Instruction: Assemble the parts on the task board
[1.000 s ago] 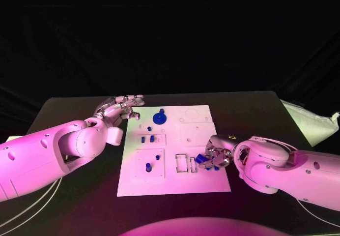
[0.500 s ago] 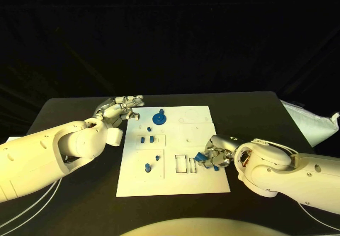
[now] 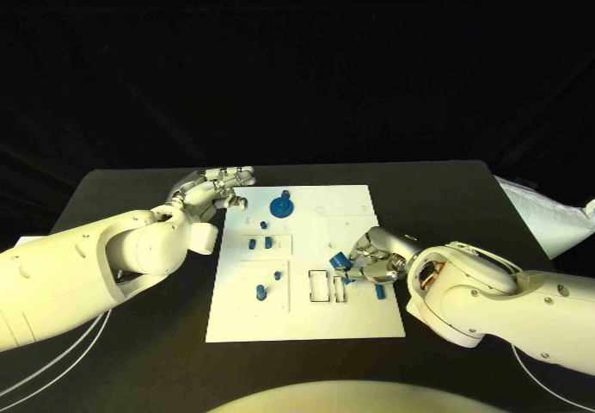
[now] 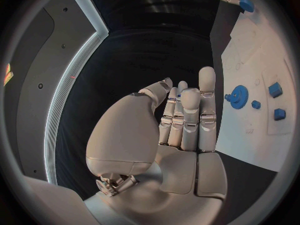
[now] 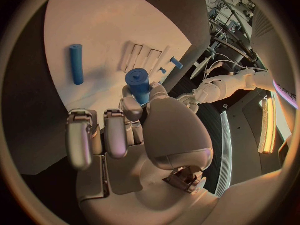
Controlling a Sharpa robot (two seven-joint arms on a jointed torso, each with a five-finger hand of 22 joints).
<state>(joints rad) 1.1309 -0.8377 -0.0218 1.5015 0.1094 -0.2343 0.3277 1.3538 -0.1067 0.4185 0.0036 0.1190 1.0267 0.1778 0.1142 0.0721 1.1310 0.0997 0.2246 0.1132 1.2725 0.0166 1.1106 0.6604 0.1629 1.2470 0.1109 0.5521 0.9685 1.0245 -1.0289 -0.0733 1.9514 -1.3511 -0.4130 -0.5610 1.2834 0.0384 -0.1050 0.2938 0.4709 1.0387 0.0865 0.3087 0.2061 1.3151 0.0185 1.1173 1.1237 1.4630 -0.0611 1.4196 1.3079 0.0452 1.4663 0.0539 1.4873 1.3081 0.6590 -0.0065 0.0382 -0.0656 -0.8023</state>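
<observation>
The white task board (image 3: 353, 323) lies mid-table. My right hand (image 3: 376, 260) hovers over its right half and pinches a short blue cylinder (image 3: 336, 261) between thumb and finger; the same cylinder (image 5: 139, 85) stands out from the fingertips in the right wrist view. A blue peg (image 3: 379, 291) lies loose on the board just in front of that hand, on the near side, and it shows again as the peg (image 5: 76, 63). Two rectangular slots (image 3: 328, 286) sit beside the held cylinder. My left hand (image 3: 211, 194) is off the board's far left corner, fingers straight and holding nothing.
A blue gear (image 3: 281, 206) stands at the board's far end, and the gear (image 4: 237, 96) is near my left hand. Small blue pieces (image 3: 257, 243) and a peg (image 3: 260, 292) stand on the board's left half. A white bag (image 3: 546, 215) lies at the table's right edge.
My right hand has moved away from me across the board, carrying the blue cylinder up and to the left. The blue peg now lies uncovered in front of it, on the near side. The left hand stayed put.
</observation>
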